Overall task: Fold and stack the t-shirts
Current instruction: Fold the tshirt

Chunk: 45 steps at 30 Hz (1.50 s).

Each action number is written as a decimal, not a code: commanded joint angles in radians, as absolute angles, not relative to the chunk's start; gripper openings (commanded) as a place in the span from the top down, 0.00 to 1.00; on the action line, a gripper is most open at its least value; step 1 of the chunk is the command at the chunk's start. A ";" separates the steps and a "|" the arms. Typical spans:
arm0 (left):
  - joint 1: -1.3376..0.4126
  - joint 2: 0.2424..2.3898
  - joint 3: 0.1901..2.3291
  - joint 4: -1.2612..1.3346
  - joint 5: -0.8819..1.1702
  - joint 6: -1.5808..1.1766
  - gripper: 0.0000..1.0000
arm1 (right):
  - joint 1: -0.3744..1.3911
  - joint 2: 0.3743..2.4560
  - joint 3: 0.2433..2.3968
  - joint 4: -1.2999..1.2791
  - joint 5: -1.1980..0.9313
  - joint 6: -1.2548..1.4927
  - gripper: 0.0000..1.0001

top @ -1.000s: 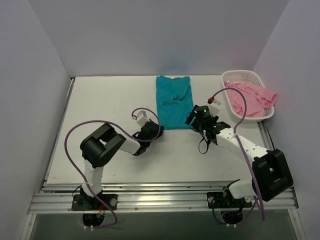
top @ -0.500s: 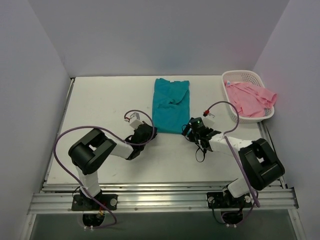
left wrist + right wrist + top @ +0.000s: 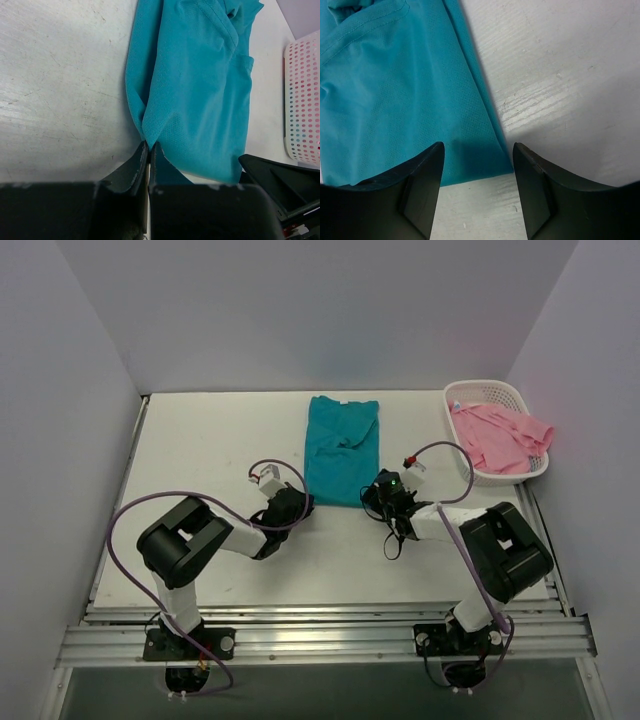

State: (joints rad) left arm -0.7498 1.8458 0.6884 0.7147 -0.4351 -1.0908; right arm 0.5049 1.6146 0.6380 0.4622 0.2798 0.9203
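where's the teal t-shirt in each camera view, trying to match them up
Top external: teal t-shirt lies mid-picture, left of the white basket.
Left wrist: fills the upper middle.
Right wrist: fills the left side.
Shared landmark: its near right hem corner, lower right in the left wrist view, bottom centre in the right wrist view.

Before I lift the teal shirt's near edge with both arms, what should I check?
1. Left gripper pinching a near corner of the teal shirt: ok, jaws shut on cloth.
2. Right gripper gripping the other near corner: not ok, jaws open, straddling it.
3. How many cloth layers the left gripper holds: cannot tell.
4. Teal shirt lying smooth: not ok, creases across its middle.
5. Pink shirt clear of the arms: ok, it lies in the basket.
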 commanded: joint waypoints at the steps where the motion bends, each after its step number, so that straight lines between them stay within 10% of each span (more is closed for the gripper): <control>1: -0.746 1.841 0.695 0.749 -0.443 -1.078 0.98 | 0.511 1.658 0.620 0.365 0.275 0.943 0.47; 15: -0.746 1.845 0.693 0.756 -0.440 -1.077 0.98 | 0.514 1.671 0.629 0.348 0.279 0.945 1.00; 45: -0.888 1.373 0.695 0.500 -0.646 -0.947 0.98 | 0.652 1.256 0.830 -0.077 0.463 0.942 1.00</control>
State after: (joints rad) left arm -0.8886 1.4117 0.6479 0.5533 -0.5869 -0.9997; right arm 0.6498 1.2495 0.7456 -0.0124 0.3798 0.9489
